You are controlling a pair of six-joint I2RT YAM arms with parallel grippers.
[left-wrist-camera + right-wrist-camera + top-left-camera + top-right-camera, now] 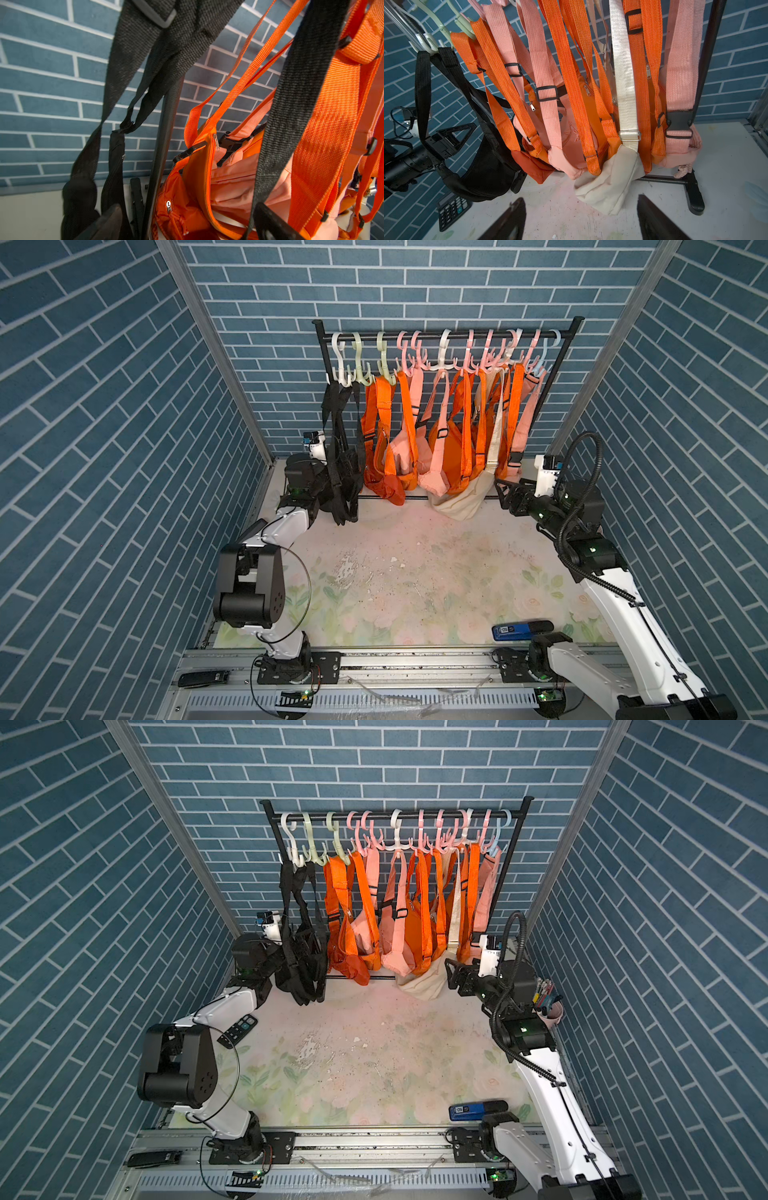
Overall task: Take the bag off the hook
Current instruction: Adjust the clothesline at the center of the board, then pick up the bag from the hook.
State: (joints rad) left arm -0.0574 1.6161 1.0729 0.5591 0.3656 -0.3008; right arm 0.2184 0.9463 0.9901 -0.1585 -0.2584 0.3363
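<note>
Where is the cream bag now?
In both top views the cream bag hangs low near the rack's right end, below an orange bag, close beside the right gripper.

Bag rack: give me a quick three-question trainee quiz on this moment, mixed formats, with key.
1. True or false: the right end effector is shut on the cream bag.
2. Which colour of bag hangs at the end of the rack nearest the left arm? A) black B) cream C) pink
3. Short answer: what keypad device lies on the table near the black bag?
Key: 1. False: its jaws stand open, short of the bag. 2. A. 3. A calculator.
</note>
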